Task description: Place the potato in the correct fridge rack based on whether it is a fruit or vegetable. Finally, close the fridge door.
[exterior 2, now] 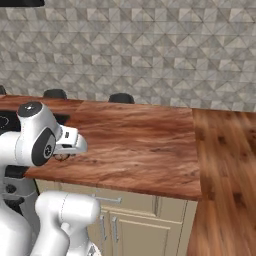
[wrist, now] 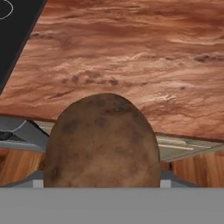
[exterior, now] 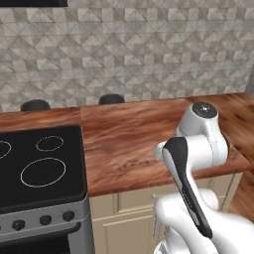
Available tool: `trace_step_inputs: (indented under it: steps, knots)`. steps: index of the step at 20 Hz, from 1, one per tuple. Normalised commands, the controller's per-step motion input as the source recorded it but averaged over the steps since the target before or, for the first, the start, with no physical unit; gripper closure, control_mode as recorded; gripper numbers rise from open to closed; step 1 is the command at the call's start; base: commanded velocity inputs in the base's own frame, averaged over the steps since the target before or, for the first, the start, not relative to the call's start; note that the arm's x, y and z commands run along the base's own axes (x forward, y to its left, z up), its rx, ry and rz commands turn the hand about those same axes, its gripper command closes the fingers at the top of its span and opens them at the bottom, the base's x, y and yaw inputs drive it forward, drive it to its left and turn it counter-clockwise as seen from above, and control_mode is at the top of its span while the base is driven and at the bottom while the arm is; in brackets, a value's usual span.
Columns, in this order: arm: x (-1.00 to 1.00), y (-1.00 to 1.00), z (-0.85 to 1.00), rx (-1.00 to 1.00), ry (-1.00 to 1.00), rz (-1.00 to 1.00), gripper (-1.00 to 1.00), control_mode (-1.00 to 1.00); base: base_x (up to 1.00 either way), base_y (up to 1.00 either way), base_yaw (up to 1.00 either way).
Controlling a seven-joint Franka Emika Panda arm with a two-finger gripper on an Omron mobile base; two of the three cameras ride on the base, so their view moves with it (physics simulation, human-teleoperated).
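one dull-brown potato (wrist: 101, 142) bulges large at the bottom of the hand view, close against the camera, with the pincer (wrist: 101, 181) clamped on it; slivers of the pale finger bases (wrist: 38, 180) peek out at its lower left and lower right. going left to right in that view: a corner of the black stovetop (wrist: 15, 39) at the upper left, then the reddish wooden table (wrist: 144, 57) spreading across the top, its front edge running behind the potato, and a pale cabinet front with a handle (wrist: 181, 146) under that edge to the right. wooden floor (wrist: 197, 170) shows at the lower right.

in the left base view the stovetop (exterior: 39, 163) with its white ring burners sits at the left, a row of dark knobs (exterior: 44, 220) along its front. the table (exterior: 129, 139) lies to its right, cream cabinets (exterior: 124, 218) beneath. the white arm (exterior: 198, 149) rises at the lower right, folded over the table's front edge. two dark round shapes (exterior: 111, 99) stand along the grey patterned tile wall (exterior: 129, 49).

in the right base view the arm (exterior 2: 35, 140) stands at the left, its wrist (exterior 2: 70, 141) reaching rightward at the table's front edge, and the table (exterior 2: 150, 145) ends at the right, with the wooden floor beyond.
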Motion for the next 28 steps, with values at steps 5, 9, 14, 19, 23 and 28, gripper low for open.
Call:
trace_step_inputs:
  steps: [5,9,14,19,23,28]
  knots:
    - [0.0,0.0,0.0,0.0,0.0,0.0,1.0,1.0,-0.56,-0.18,-0.15]
    - [0.0,0.0,0.0,0.0,0.0,0.0,1.0,1.0,-0.49,-0.18,-0.18]
    - [0.0,0.0,0.0,0.0,0.0,0.0,1.0,1.0,-0.37,-0.15,-0.2]
    - [0.0,0.0,0.0,0.0,0.0,0.0,1.0,1.0,-0.21,-0.11,-0.25]
    - [0.0,0.0,0.0,0.0,0.0,0.0,1.0,1.0,-0.04,-0.04,-0.36]
    - [0.0,0.0,0.0,0.0,0.0,0.0,1.0,1.0,0.0,-0.01,-0.45]
